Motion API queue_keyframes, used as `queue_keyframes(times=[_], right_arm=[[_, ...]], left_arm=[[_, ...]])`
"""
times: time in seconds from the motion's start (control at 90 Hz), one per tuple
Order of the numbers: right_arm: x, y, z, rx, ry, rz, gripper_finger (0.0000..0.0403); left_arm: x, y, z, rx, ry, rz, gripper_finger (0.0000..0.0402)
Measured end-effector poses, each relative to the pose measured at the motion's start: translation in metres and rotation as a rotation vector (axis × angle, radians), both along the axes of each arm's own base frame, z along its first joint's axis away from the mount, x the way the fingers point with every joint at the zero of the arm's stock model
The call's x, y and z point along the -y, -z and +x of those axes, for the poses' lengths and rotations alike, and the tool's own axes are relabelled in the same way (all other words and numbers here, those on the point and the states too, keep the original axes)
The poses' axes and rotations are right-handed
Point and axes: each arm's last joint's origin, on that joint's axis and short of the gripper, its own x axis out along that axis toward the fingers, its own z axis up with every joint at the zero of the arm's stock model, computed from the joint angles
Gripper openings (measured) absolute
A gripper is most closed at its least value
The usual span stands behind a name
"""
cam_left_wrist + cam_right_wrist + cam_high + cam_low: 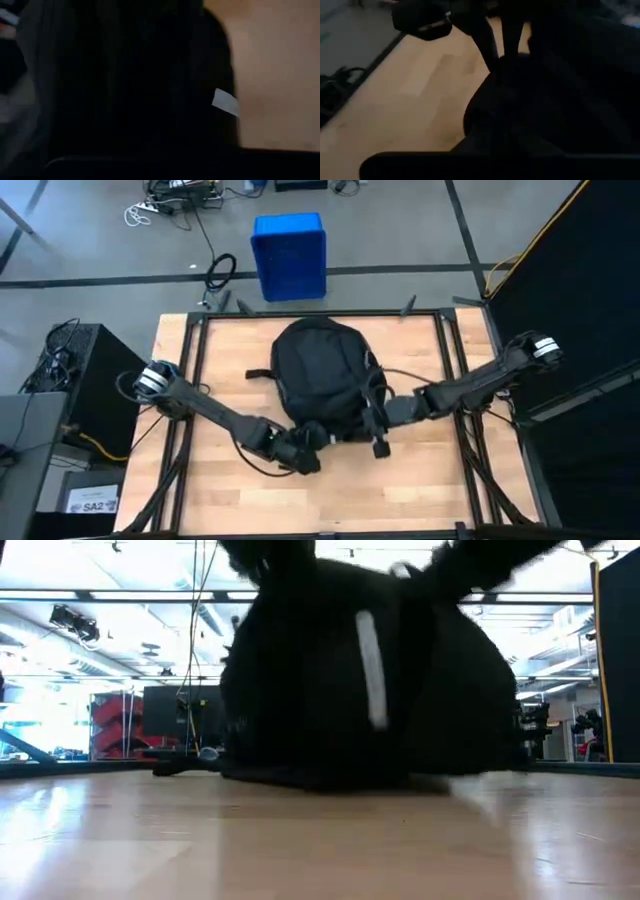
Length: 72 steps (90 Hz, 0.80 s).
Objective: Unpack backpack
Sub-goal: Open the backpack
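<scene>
The black backpack (pixel 320 370) lies on the middle of the wooden table (pixel 220 350), rounded top toward the far edge. A white reflective stripe (pixel 372 670) shows on its near side, and the same kind of stripe (pixel 225 102) appears in the left wrist view. My left gripper (pixel 308 442) is at the backpack's near edge, close against the dark fabric (pixel 125 85). My right gripper (pixel 374 425) is at the near right side, over the fabric (pixel 545 90). Both wrist views are partly filled with dark cloth, which hides the place where each gripper meets the backpack.
A blue crate (pixel 290 255) stands on the floor beyond the table's far edge. A black box (pixel 90 375) stands left of the table. A thin strap end (pixel 258 374) sticks out of the backpack's left side. Bare wood lies along the near edge (pixel 330 500).
</scene>
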Motion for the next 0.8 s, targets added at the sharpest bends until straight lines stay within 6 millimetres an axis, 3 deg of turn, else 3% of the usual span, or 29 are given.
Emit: queue_keyframes(times=[0.167,0.3,0.367,0.522,0.644,0.8], right_arm=[[-0.011,0.038,-0.008,0.032,-0.053,0.154,0.0021],[-0.019,0.062,-0.009,-0.081,-0.124,0.192,0.0072],[-0.023,0.067,-0.010,-0.111,-0.152,0.203,0.0104],[-0.032,0.059,-0.015,-0.175,-0.243,0.249,0.0177],[-0.035,0.029,-0.016,-0.108,-0.297,0.302,0.0221],[-0.036,-0.006,-0.019,0.067,-0.326,0.222,0.0254]], left_arm=[[0.009,0.022,0.000,-0.006,0.087,-0.141,0.0000],[0.007,0.052,-0.005,-0.170,0.126,-0.224,0.0010],[0.009,0.058,-0.005,-0.199,0.142,-0.271,0.0021],[0.014,0.055,-0.009,-0.237,0.162,-0.268,0.0056],[0.016,0.043,-0.008,-0.236,0.191,-0.251,0.0084],[0.019,0.031,-0.002,-0.209,0.243,-0.215,0.0117]])
